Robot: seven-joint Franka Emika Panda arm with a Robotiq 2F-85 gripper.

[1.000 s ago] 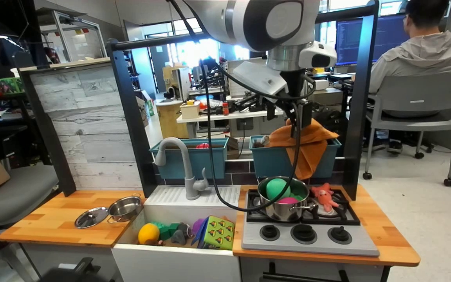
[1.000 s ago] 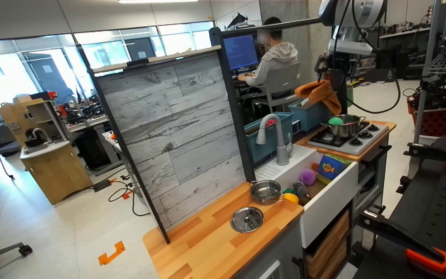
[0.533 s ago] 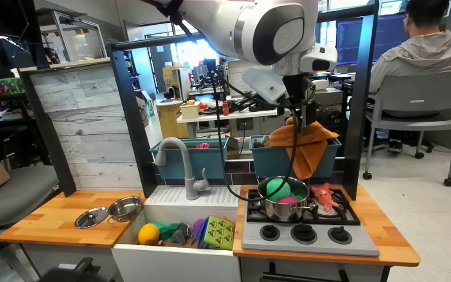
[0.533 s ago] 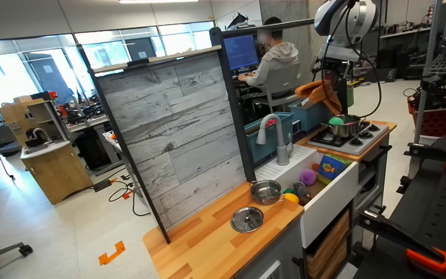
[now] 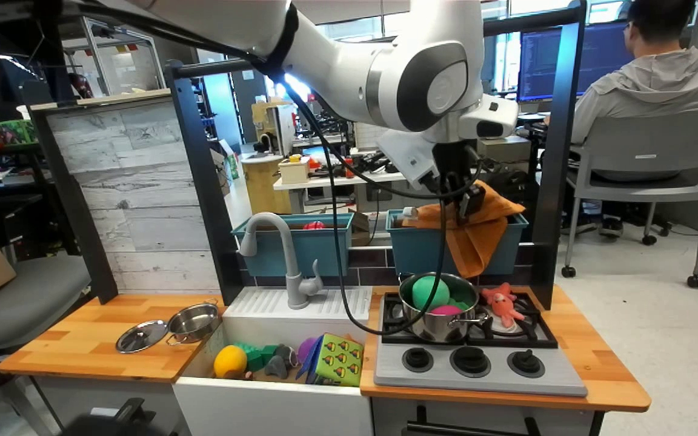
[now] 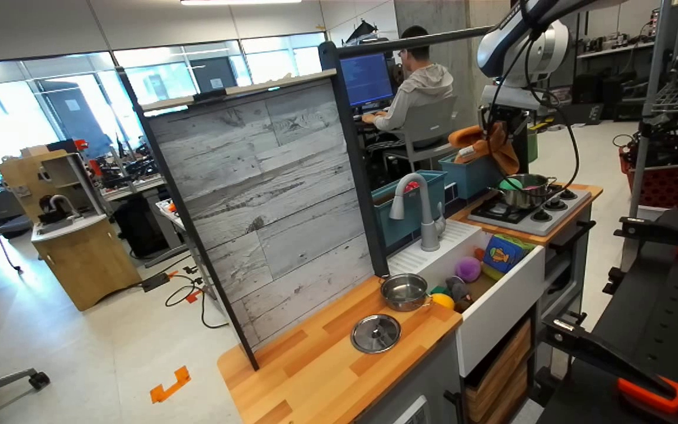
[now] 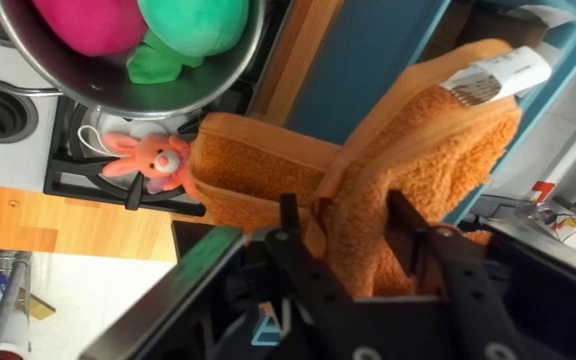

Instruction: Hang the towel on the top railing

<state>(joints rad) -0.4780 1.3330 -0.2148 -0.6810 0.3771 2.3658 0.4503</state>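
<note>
The top railing [image 6: 415,40], above the back edge of the counter [image 5: 603,375], was bare where visible. Near the back right corner in an exterior view, the towel [image 5: 479,242] lay draped over a bin [image 5: 412,251]; the claw [image 7: 343,197] straddled a fold, jaws parted. Grasping, lifting and hanging apparently remained.

White arm [image 5: 349,75] aslant from above, wrist [image 5: 449,127] downturned, jaws downward, parted.

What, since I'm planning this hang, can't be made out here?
Rectangular teal plastic bin: much of its inside, covered by the folded orange terry towel in the wrist view.
Thin white tag: its markings, too small and blurred in the wrist view.
White jointed robot arm: base, cut off by the picture edge in both exterior views.
</note>
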